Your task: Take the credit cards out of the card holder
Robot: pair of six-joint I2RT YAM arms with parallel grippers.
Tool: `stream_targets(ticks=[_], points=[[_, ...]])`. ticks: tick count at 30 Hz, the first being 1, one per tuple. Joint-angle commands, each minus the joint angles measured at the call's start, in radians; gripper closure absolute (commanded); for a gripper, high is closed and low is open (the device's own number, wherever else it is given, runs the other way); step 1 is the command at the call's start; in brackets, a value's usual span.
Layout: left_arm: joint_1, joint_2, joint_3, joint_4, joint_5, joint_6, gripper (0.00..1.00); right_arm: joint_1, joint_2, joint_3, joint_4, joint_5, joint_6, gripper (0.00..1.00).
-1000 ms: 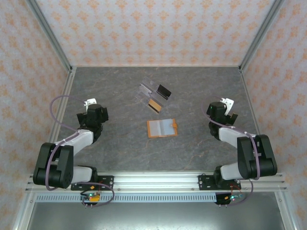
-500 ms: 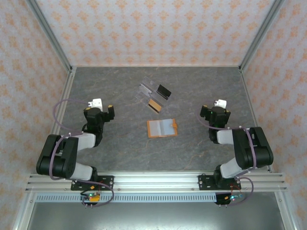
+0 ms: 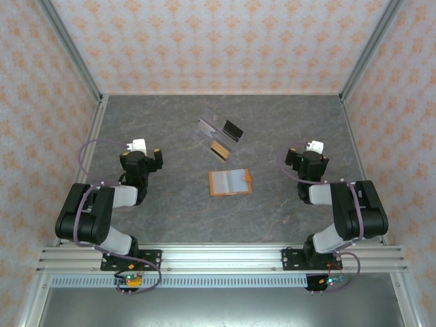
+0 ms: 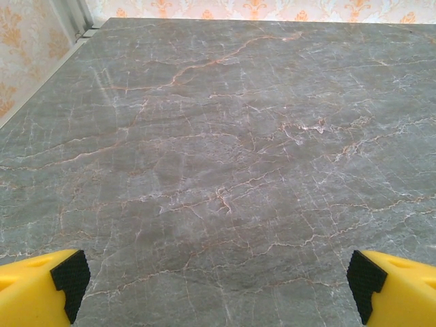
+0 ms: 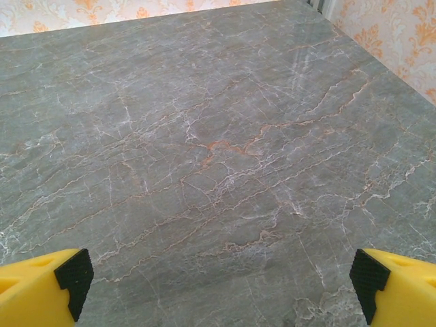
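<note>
While approaching with left pincer (image 4: 216, 279) and right pincer (image 5: 221, 276), both spread wide and empty, check holder (image 3: 230, 182) pockets; if loaded, pin rim and slide cards (image 3: 219, 150) out flat.

No text, label, brand or number can be read anywhere. The cards (image 3: 219, 150) are too small to show print.

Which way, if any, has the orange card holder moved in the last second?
No. The card holder lies open on the same patch of table, just nearer the arms than the tan card, exactly as before.
</note>
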Motion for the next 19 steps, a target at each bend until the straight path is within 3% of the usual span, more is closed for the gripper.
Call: stream_targets(ticks=[1, 19], points=[[-0.003, 0.0, 0.022, 0.006, -0.026, 0.021, 0.0, -0.004, 0.006, 0.021, 0.018, -0.01, 0.009, 0.01], [0.001, 0.004, 0.03, -0.006, 0.021, 0.033, 0.0, -0.004, 0.003, 0.019, 0.022, -0.01, 0.008, 0.01]])
